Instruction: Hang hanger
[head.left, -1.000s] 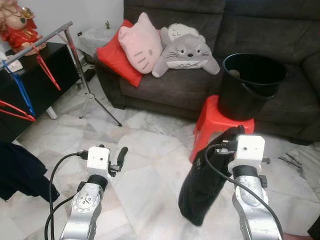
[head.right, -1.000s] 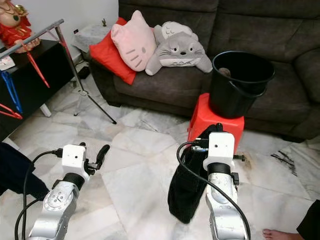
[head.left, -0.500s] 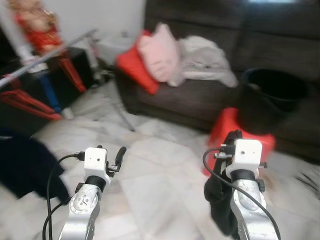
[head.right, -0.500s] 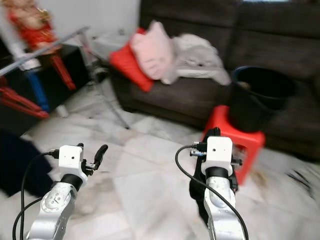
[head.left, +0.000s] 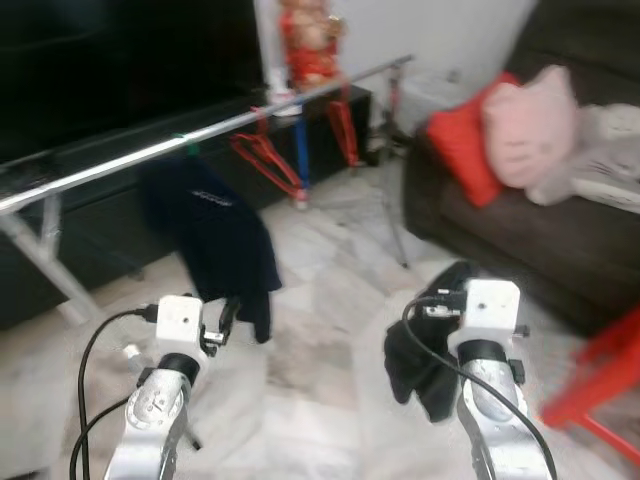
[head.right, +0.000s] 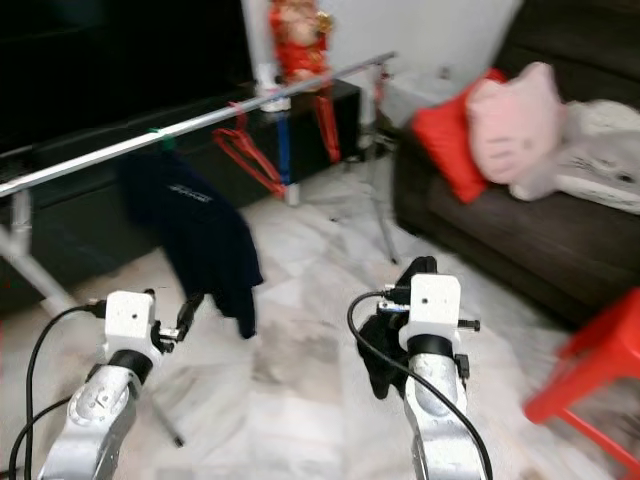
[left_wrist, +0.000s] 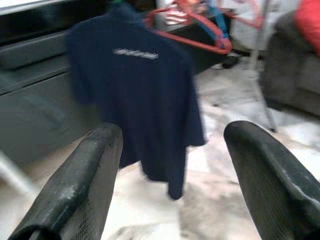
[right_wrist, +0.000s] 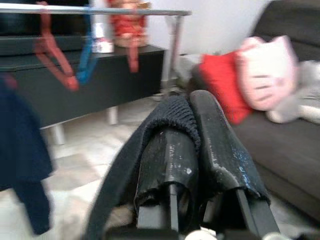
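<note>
Ahead of the right end effector (right_wrist: 192, 145), clamped on a black garment (head.right: 385, 350), red hangers (head.right: 245, 150) hang on the rail (head.right: 200, 120); left end effector (left_wrist: 170, 170) gapes empty

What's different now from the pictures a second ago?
The robot turned to its left, so the camera now faces the clothes rail with the navy shirt instead of the sofa. Nothing was picked up or dropped: the right gripper still clamps the black garment, and the left gripper stays open.
</note>
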